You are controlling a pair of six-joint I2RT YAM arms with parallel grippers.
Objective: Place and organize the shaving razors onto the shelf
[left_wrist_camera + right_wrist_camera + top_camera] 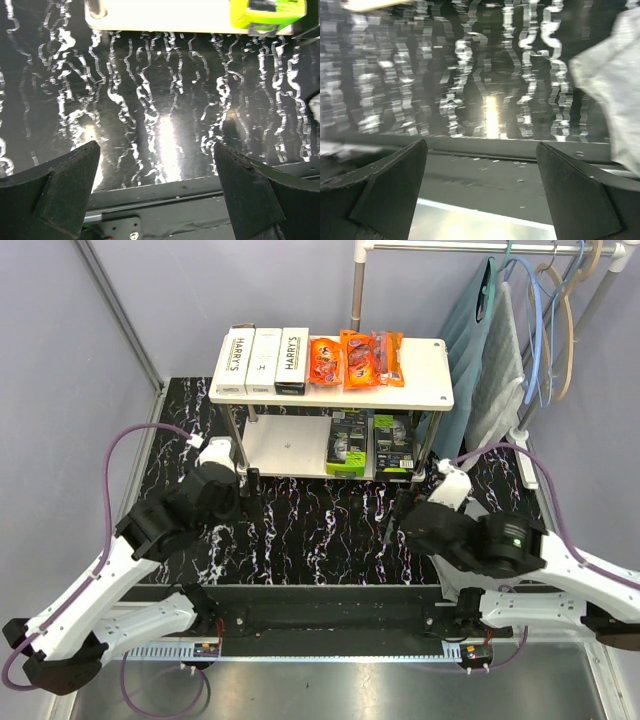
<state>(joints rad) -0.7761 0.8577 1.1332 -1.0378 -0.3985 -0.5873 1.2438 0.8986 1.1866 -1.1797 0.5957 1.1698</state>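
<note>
The shelf point(425, 365) stands at the back of the table. On its top board lie three white HARRY'S boxes point(262, 360) side by side, then three orange packs point(358, 358). Two black-and-lime blister packs point(372, 442) stand on the lower board. My left gripper point(255, 497) hovers open in front of the shelf's left side, holding nothing. My right gripper point(398, 522) is open and empty near the shelf's right front leg. The left wrist view shows open jaws point(156, 146) over the marbled top, with the lower board point(165, 15) and a lime pack point(267, 12) ahead. The right wrist view shows the same wide gap point(481, 144).
A clothes rail point(470, 246) with hangers stands behind the shelf on the right, with a teal cloth point(470, 330) and a grey cloth point(500, 380) hanging from it. Another grey cloth point(612, 85) shows at the right of the right wrist view. The tabletop point(320, 530) is black marble-patterned.
</note>
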